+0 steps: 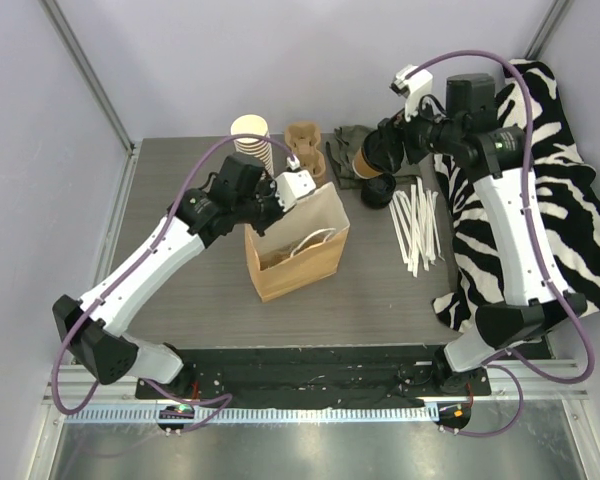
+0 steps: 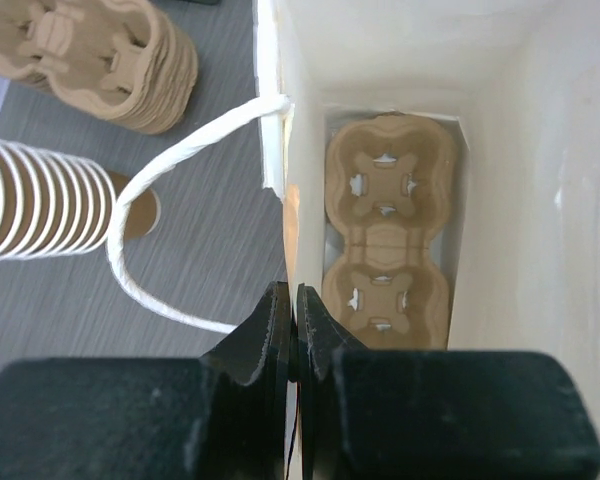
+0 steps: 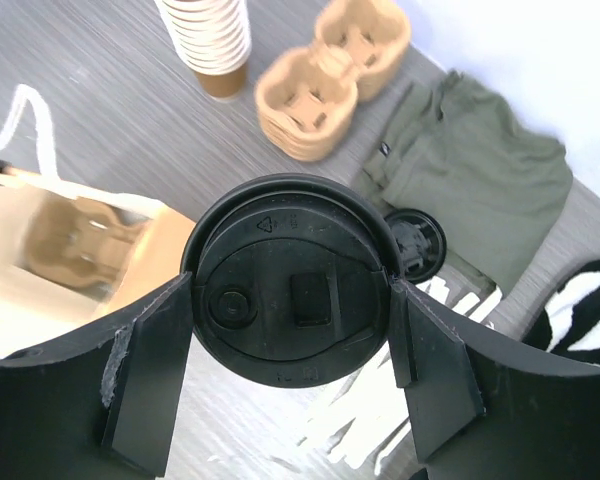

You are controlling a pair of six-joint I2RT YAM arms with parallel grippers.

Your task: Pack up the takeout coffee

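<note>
On the dark grey wood-grain surface [image 1: 180,290], boxed by pale lilac walls [image 1: 280,60] with metal posts at the corners, a zebra-print cloth [image 1: 540,200] drapes the right side.

Writing: the coffee lid has an embossed triangle mark and tiny raised text, too small to read. The small tag on the olive cloth [image 1: 348,150] is also unreadable.

Counts:
- 1 brown paper bag [image 1: 300,265], upright and open, white twine handles.
- 1 two-well pulp carrier [image 2: 385,240], flat on the bag floor.
- 1 stack of pulp carriers [image 1: 305,143], back centre.
- 1 stack of white-rimmed cups [image 1: 252,140], just left of it.
- 1 loose black lid [image 3: 417,238], beside the olive cloth.
- 1 loose pile of white sticks [image 1: 415,225]; can't count them.
- 1 takeout coffee [image 3: 290,295].

Left fingers [image 2: 270,335] are pinched tight on the bag's top edge, by a handle.

Right fingers [image 3: 150,370] clamp the takeout coffee from both sides, lid up, to the right of the bag and over the olive cloth, outside the bag.
</note>
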